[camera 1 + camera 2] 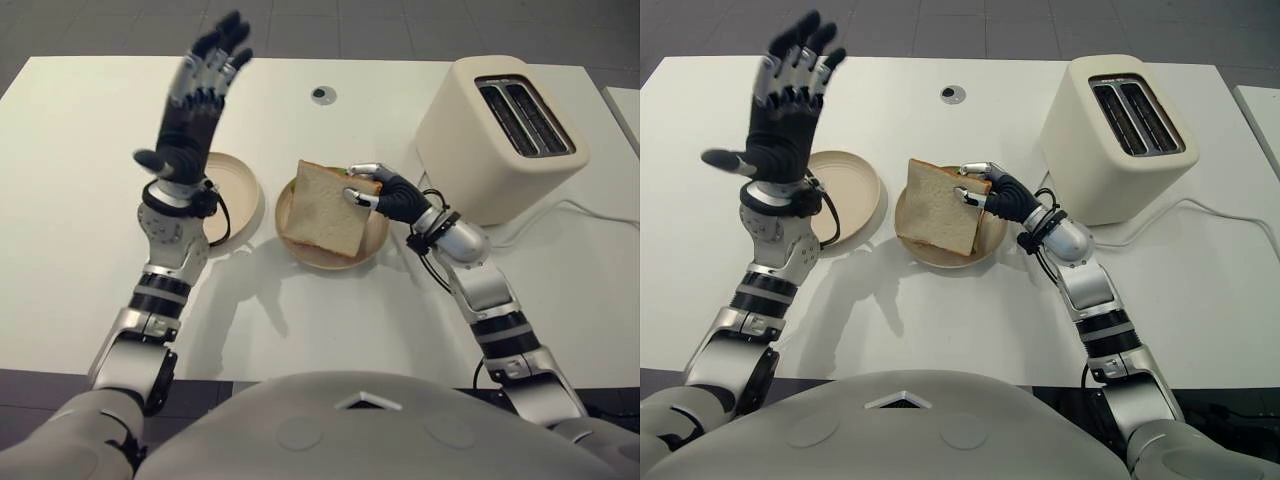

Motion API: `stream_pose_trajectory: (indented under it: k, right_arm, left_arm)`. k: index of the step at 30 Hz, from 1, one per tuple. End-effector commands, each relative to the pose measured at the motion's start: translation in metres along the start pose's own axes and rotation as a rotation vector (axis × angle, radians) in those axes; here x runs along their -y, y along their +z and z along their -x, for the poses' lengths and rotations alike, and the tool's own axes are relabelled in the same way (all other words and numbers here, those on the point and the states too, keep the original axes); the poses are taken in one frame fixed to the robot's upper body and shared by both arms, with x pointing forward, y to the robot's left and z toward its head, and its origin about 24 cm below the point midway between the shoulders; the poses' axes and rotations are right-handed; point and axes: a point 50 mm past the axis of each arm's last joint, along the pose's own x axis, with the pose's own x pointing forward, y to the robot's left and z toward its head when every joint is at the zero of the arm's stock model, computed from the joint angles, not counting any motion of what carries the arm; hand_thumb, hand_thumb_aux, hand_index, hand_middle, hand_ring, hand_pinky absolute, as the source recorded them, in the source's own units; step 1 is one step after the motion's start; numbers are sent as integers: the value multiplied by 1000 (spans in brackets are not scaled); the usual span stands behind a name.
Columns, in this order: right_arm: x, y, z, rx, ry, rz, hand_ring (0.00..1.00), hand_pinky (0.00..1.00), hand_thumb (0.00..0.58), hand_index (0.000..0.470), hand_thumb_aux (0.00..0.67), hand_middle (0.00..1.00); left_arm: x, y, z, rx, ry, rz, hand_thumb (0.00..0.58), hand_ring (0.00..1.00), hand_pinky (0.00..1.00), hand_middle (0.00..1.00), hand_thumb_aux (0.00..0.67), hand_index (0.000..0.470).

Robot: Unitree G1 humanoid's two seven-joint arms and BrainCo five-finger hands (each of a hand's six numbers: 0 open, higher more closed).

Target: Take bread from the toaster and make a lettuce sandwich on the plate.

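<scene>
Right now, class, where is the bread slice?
The bread slice is at the table's centre above the plate, its right edge held by the right hand, left of the toaster.

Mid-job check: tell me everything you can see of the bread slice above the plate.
The square white bread slice with a light brown crust looks pale and soft, barely toasted if at all. It is held broad face up over most of the round tan plate. The right robot hand grips its right edge with curled fingers. A sliver of green shows at that edge; I cannot tell what it is.
</scene>
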Motion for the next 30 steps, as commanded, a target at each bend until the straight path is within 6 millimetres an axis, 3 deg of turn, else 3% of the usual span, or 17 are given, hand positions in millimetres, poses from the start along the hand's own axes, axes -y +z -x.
stream_pose_trajectory:
  k: [1,6,14,15,16,17,20,22,23,27,30]
  right_arm:
    - [6,-6,-5,-27,-46,58,1000,1000,580,470,670,1000]
    - [8,-10,-9,-35,-79,92,1000,1000,580,470,670,1000]
    - [7,-15,-11,-60,-82,125,1000,1000,580,470,670,1000]
    - [7,-14,-11,-58,-83,129,1000,1000,567,400,570,1000]
    - [6,-13,-11,-48,-86,129,996,996,410,216,307,996]
    - [6,-11,-12,-37,-97,130,949,949,0,0,0,949]
    - [12,-4,-14,4,-155,124,722,722,0,0,0,722]
    - [23,2,-14,42,-247,113,482,482,0,0,0,482]
    - [30,7,-13,71,-309,97,416,416,0,0,0,416]
    - [57,27,-5,241,-570,-10,369,369,0,0,0,369]
    - [67,36,3,319,-668,-37,318,318,0,0,0,318]
  left_arm:
    - [31,-5,17,-124,-335,-42,0,0,0,0,0,0]
    - [49,-29,48,-386,-636,-187,0,0,0,0,0,0]
    - [55,-66,87,-716,-856,-341,0,0,0,0,0,0]
    - [56,-68,93,-746,-889,-345,0,0,0,0,0,0]
    - [58,-68,97,-757,-912,-339,0,0,0,0,0,0]
    - [60,-67,98,-754,-922,-332,0,0,0,0,0,0]
    - [65,-64,99,-729,-933,-313,0,0,0,0,0,0]
    - [66,-63,98,-718,-936,-306,0,0,0,0,0,0]
    - [66,-62,98,-716,-937,-305,0,0,0,0,0,0]
    - [66,-62,99,-722,-941,-300,0,0,0,0,0,0]
    - [66,-63,99,-729,-933,-302,0,0,0,0,0,0]
